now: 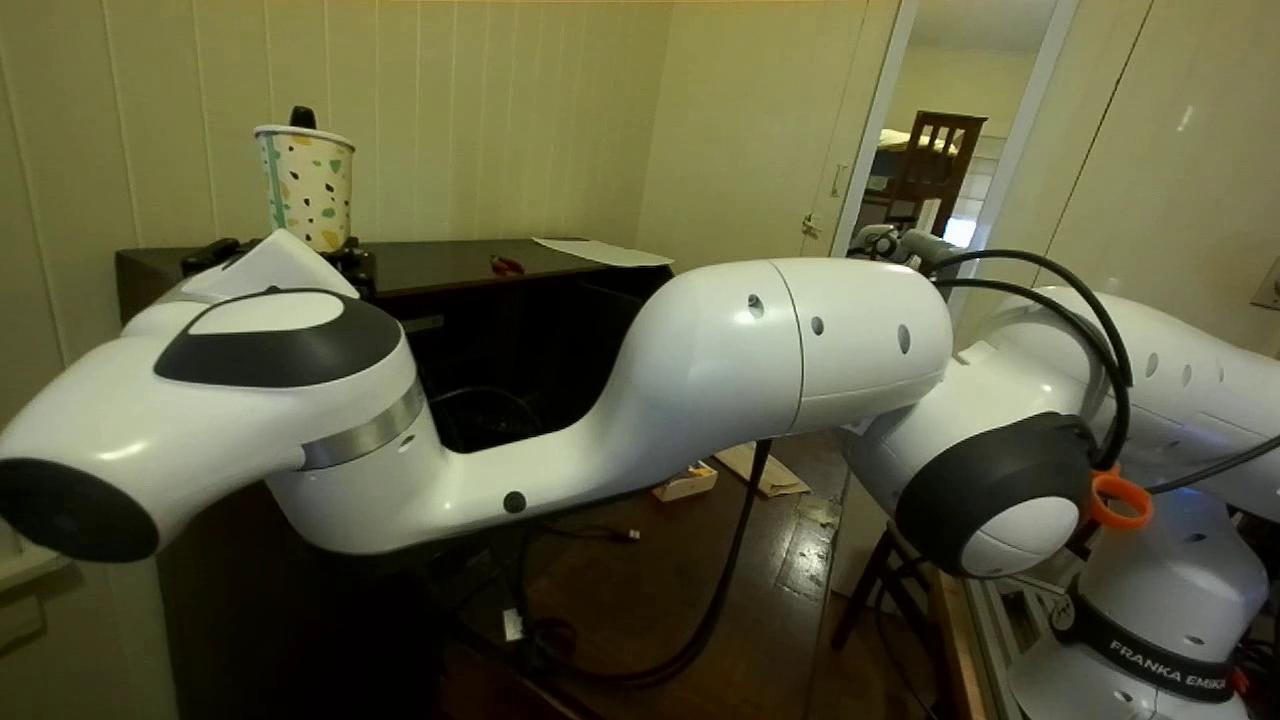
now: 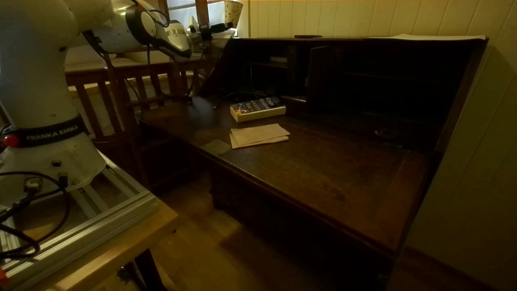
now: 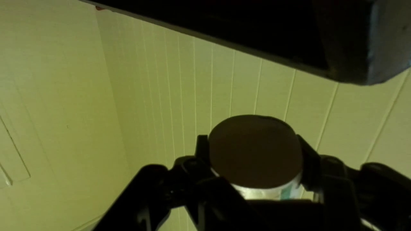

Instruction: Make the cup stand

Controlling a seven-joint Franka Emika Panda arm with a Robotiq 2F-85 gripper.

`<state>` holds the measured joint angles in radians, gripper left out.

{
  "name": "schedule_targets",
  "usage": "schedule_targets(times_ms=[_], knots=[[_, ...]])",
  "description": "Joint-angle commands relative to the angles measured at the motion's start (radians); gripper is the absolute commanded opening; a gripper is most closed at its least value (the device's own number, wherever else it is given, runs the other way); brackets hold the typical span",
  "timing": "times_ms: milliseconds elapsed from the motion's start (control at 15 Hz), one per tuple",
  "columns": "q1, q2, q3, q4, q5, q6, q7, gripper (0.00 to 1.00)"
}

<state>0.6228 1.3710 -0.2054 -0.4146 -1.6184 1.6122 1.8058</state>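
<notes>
The jaws grip the cup (image 1: pixel 308 188), rim up, from both sides. In an exterior view it hangs near the upper left corner of the table (image 2: pixel 343 178). Lower down, a book (image 2: pixel 258 109) lies toward the left end, with folded paper (image 2: pixel 256 134) beside it toward the front edge, and a white sheet (image 2: pixel 436 37) at the upper right corner.

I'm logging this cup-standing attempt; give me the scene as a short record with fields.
target: speckled paper cup, roughly upright, rim up
holder: gripper, closed on the cup
place: in the air, apart from the secretary desk
desk, lower surface: paperback, folded beige paper
desk, top: white paper sheet
status: not yet set down
</notes>
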Motion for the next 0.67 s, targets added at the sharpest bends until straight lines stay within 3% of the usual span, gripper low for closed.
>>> schedule_targets(times_ms=[0,67,133,600], knots=[[0.000,-0.004,-0.012,-0.006,0.013,0.002,-0.008,0.64],[-0.002,-0.004,-0.012,-0.006,0.013,0.002,-0.011,0.64],[-0.003,-0.003,-0.015,-0.004,0.014,-0.013,-0.007,0.39],[-0.043,0.006,-0.024,0.000,0.002,0.053,0.096,0.39]])
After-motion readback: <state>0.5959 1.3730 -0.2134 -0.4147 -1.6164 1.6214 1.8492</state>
